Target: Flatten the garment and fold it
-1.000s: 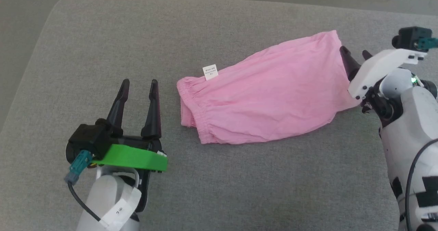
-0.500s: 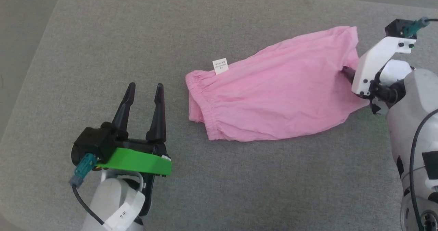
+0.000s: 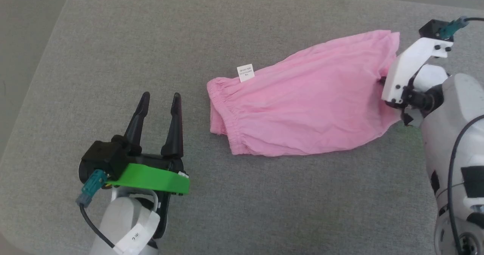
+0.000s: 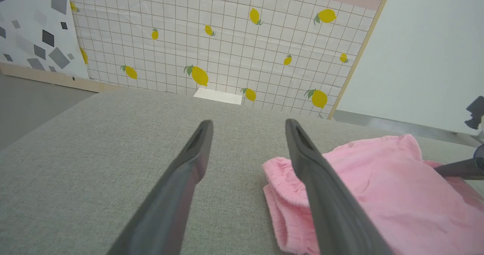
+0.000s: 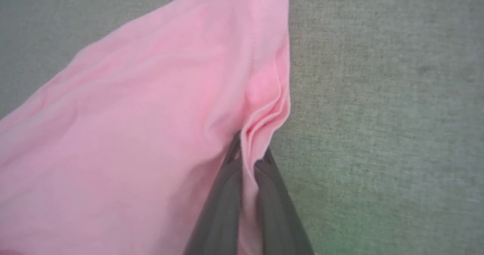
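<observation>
One hand at work, nothing flattened or folded yet.
The right hand point(image 5: 249, 149) pinches the garment point(image 3: 302, 100) at frame right; the left hand point(image 3: 161, 95) is spread.

My right gripper point(image 5: 251, 146) is pinched tight on a bunched-up fold at the edge of the pink garment point(image 5: 151, 115), which lies on a grey fabric surface point(image 5: 378, 115).

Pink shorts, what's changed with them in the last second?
The right gripper moved in and shut on the nearest edge of the garment, pinching a fold of cloth. The left gripper stayed open beside the waistband, and the garment stayed lying on the grey cushion.
</observation>
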Controlling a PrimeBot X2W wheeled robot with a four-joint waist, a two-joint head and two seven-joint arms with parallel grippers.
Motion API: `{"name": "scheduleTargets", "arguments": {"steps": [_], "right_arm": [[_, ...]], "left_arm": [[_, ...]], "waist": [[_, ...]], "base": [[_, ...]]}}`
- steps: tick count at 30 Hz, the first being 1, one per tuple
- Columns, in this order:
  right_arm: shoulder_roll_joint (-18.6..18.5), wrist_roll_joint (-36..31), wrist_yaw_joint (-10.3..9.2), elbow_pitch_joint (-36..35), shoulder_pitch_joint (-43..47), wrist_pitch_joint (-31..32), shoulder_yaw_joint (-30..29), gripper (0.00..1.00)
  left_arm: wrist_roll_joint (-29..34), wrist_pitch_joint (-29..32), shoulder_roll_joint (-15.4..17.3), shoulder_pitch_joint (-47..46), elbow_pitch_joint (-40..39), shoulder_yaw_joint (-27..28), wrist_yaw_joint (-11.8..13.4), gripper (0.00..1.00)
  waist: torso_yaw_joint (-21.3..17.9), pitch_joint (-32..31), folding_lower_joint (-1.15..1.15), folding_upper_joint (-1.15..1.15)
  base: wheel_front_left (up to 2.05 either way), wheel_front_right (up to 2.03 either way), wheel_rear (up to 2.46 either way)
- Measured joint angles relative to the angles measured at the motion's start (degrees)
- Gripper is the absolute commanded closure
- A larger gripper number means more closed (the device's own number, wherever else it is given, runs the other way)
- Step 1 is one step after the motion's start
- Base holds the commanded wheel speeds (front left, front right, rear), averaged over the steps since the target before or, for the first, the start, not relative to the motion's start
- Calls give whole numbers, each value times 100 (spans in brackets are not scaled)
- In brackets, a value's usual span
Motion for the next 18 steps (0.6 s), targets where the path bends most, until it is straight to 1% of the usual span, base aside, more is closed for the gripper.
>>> {"name": "scheduleTargets", "arguments": {"steps": [4,7,14,18], "right_arm": [[49,196,0,-235,238,-157,198,100],[-2,303,1,-464,456,-254,320,100],[-453,382,1,-1150,998,-455,315,100],[-699,163,1,-1556,1365,-458,108,100]], "left_arm": [[3,0,-4,63,25,58,0,0],[12,0,-5,98,44,90,0,0],[56,0,-9,210,71,137,0,0],[71,0,-9,261,78,138,0,0]], "waist": [[-68,-80,0,0],[-134,-152,0,0],[-328,-329,0,0],[-428,-427,0,0]], "base": [[0,0,0],[0,0,0],[0,0,0],[0,0,0]]}}
